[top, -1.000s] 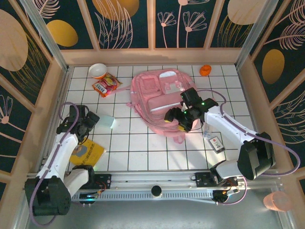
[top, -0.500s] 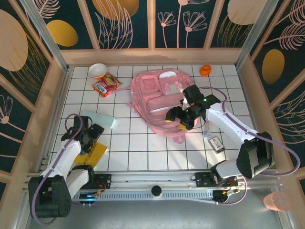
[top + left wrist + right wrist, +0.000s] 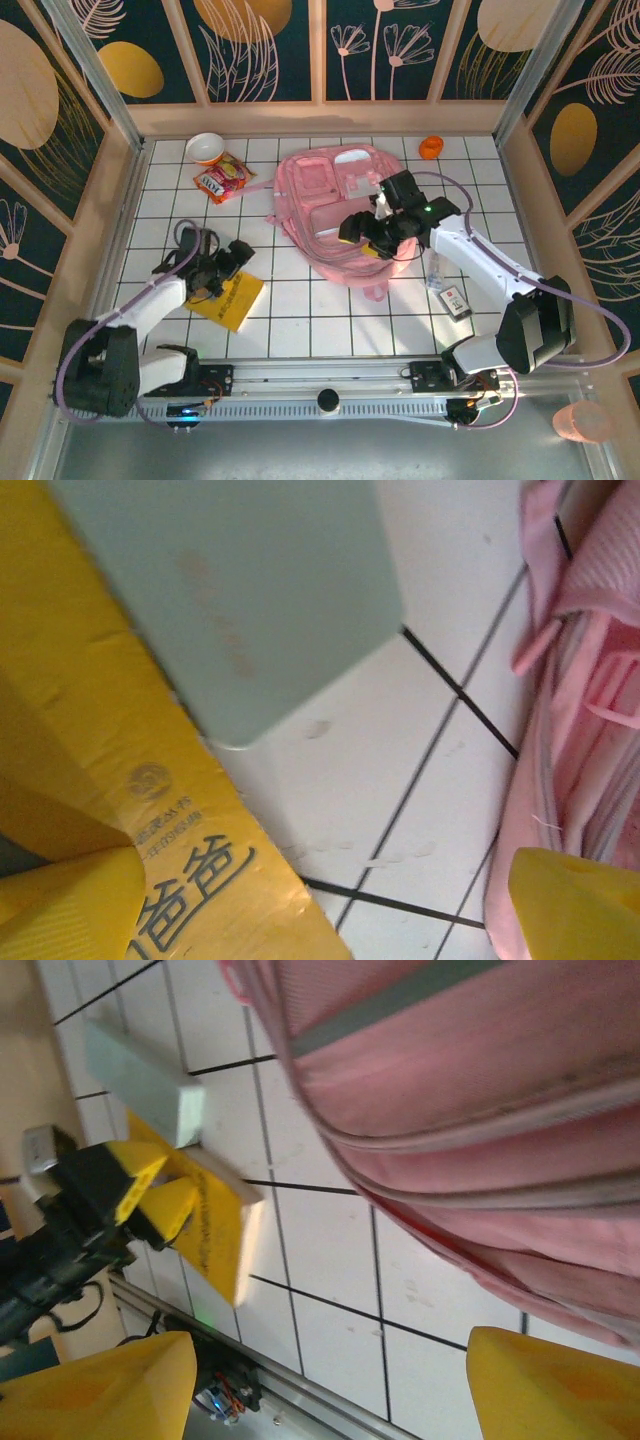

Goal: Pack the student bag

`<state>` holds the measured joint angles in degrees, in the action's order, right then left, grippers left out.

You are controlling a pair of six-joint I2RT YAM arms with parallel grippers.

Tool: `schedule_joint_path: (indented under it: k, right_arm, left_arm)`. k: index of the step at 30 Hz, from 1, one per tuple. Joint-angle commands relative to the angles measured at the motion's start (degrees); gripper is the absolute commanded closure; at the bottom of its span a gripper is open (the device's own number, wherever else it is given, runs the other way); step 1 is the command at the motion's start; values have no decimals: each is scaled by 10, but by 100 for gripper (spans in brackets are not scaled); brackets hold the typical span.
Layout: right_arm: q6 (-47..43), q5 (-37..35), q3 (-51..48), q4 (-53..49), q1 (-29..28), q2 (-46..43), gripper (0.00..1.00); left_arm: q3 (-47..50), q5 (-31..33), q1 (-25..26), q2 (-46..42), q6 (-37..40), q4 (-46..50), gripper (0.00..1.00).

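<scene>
Student bag (image 3: 318, 190): lies flat, front side up, on the white tiled desk (image 3: 300, 315), centre-back, well right of the left arm.
Look: big pink fabric backpack. Several zipped front pockets, white trim, grey zip tape along the seams. One pink strap trails off its left side and a small loop off its near edge.
Handling (my read): soft and floppy, probably light while unfilled. Lifted by one point it would sag and fold, and the fabric will likely slide on the tile.
Where to hold: pinch a zip edge, a seam ridge or a strap. A flat panel gives the fingers nothing to bite.
Main opening: can't tell whether it is zipped or open.
Right end effector (image 3: 330, 1370): above the bag's near-right edge, fingers spread wide, nothing between them; contact with the fabric unclear.
Left end effector (image 3: 318, 905): at the yellow book (image 3: 232, 300), with a pale green flat case (image 3: 250, 590) just beside it. Fingers released and wide, gripping nothing.
</scene>
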<state>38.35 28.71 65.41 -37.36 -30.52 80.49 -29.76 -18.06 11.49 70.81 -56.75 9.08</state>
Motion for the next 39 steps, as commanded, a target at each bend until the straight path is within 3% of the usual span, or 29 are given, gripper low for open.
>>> schedule_joint_path:
  k: [1, 5, 10, 13, 18, 21, 26, 33, 39]
  right_arm:
    - [7, -4, 36, 48, -25, 16, 31]
    - [-24, 5, 66, 84, -57, 50, 36]
    - [-106, 20, 120, 90, -89, 116, 39]
    - [-149, 24, 153, 88, -103, 163, 41]
    - [-248, -16, 239, 27, -150, 268, 44]
    - [-283, -36, 283, 9, -177, 322, 44]
    - [-309, -61, 348, 8, -211, 407, 45]
    - [-320, -50, 377, 16, -229, 486, 50]
    - [-303, -22, 342, 13, -234, 480, 57]
  left_arm:
    - [-49, -29, 34, 50, 21, -27, 7]
    - [-127, -22, 50, 75, 40, 3, 6]
    - [-145, 50, 46, 13, -2, 91, 6]
    - [-118, 90, 25, -48, -44, 155, 6]
    - [-23, 133, -63, -178, -93, 219, 7]
    - [19, 142, -74, -228, -121, 245, 7]
    - [94, 125, -74, -261, -152, 217, 10]
    - [97, 76, -74, -189, -59, 141, 13]
    - [60, 33, -74, -137, -17, 57, 15]
